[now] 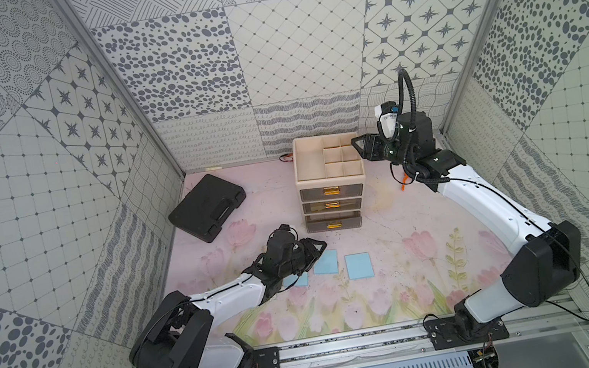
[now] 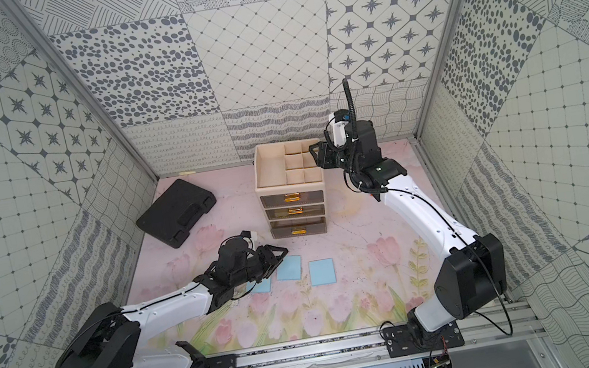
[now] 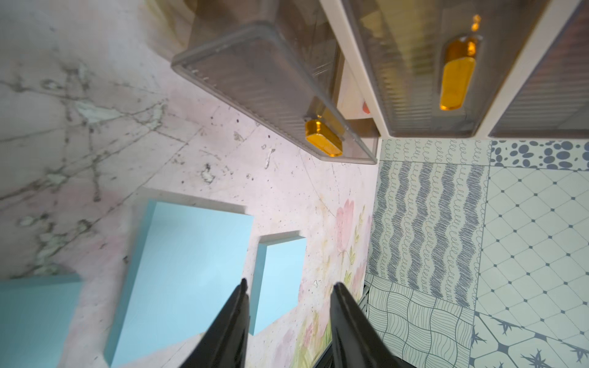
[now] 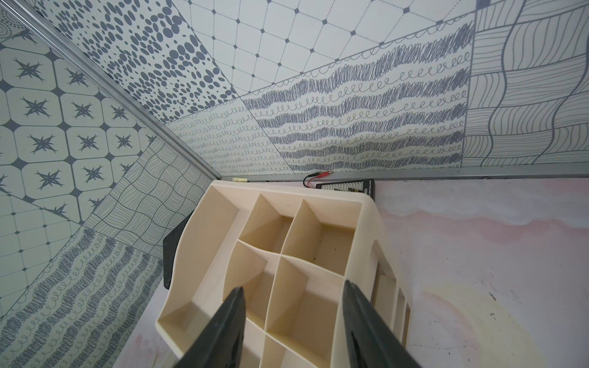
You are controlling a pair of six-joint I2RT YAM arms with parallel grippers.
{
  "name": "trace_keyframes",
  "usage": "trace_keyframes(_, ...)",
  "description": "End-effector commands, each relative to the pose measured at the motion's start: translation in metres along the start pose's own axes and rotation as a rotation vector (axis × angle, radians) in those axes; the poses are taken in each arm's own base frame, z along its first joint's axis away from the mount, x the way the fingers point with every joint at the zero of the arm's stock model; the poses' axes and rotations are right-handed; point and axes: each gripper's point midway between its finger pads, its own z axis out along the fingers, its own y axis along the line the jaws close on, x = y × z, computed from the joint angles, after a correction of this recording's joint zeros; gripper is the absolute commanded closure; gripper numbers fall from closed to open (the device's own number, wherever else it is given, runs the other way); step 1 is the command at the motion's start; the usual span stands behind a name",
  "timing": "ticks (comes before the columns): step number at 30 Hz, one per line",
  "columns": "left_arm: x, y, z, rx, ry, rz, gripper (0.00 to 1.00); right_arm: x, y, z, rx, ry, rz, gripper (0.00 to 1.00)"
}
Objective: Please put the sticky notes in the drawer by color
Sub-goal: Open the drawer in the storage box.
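Observation:
Three light blue sticky notes lie flat in a row on the floral table: one (image 1: 325,262) (image 2: 289,267) (image 3: 185,274), one to its right (image 1: 359,265) (image 2: 322,272) (image 3: 280,274), and one (image 1: 297,281) (image 3: 35,318) partly hidden under my left wrist. My left gripper (image 1: 320,247) (image 2: 282,252) (image 3: 290,283) hangs just over the notes, turned on its side, open and empty. The cream drawer cabinet (image 1: 329,183) (image 2: 293,201) stands behind them, and its bottom drawer (image 3: 255,82) is pulled out a little. My right gripper (image 1: 355,142) (image 2: 313,148) (image 4: 292,285) is open and empty at the right edge of the cabinet's top tray (image 4: 204,255).
A flat black case (image 1: 208,207) (image 2: 176,213) lies at the back left. A small black board with red leads (image 4: 347,188) sits behind the cabinet against the back wall. An orange bit (image 1: 403,185) shows beside my right forearm. Patterned walls close in on three sides.

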Motion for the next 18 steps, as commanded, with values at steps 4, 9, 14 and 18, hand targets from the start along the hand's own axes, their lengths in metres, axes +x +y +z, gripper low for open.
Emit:
trace_keyframes(4, -0.029, -0.047, 0.024, 0.228, -0.167, 0.006, 0.59, -0.018, 0.011, 0.015, -0.047, -0.039, -0.037, 0.46)
trace_keyframes(9, -0.031, -0.044, 0.046, 0.316, -0.206, -0.042, 0.55, -0.013, 0.007, 0.025, -0.046, -0.020, -0.029, 0.46)
trace_keyframes(14, -0.027, -0.043, 0.061, 0.363, -0.250, -0.032, 0.55, 0.000, -0.002, 0.040, -0.043, 0.013, -0.013, 0.46)
trace_keyframes(18, -0.023, -0.053, 0.059, 0.373, -0.259, 0.014, 0.55, 0.003, -0.004, 0.044, -0.049, 0.015, 0.001, 0.47)
